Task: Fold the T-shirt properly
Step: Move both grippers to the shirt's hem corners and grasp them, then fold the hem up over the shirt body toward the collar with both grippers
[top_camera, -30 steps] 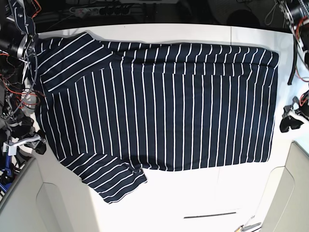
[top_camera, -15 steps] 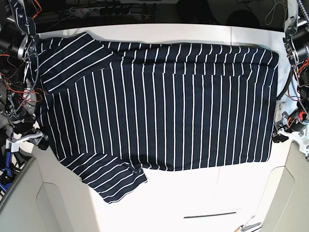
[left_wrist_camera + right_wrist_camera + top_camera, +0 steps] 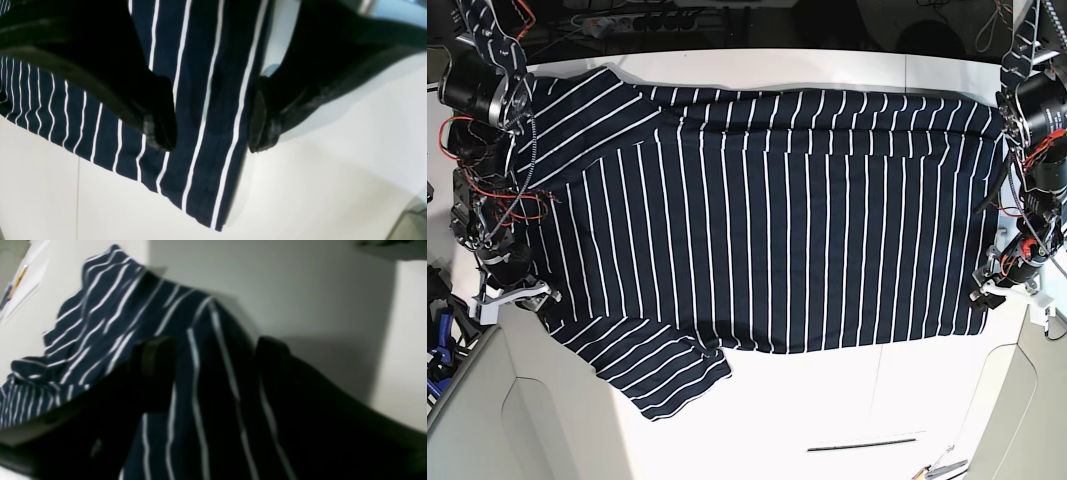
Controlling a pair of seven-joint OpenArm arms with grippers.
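Observation:
The dark navy T-shirt (image 3: pixel 767 220) with thin white stripes lies spread flat on the white table (image 3: pixel 827 400), one sleeve at the front left (image 3: pixel 657 370). My left gripper (image 3: pixel 980 295) is at the shirt's front right corner. In the left wrist view it (image 3: pixel 211 140) is open, its fingers (image 3: pixel 160 133) straddling the striped edge (image 3: pixel 200 186). My right gripper (image 3: pixel 542 300) is at the shirt's left edge, above the front sleeve. In the right wrist view it (image 3: pixel 213 353) is open over the fabric (image 3: pixel 100 306). No label shows.
A thin dark strip (image 3: pixel 862 443) lies on the table near the front edge, with small tools (image 3: pixel 942 465) at the front right. Grey panels (image 3: pixel 477 420) flank the table's front corners. Cables and other gear lie off the table's left side.
Both arms have moved inward. The left gripper came from off the table's right side onto the shirt's front right corner. The right gripper moved onto the shirt's left edge.

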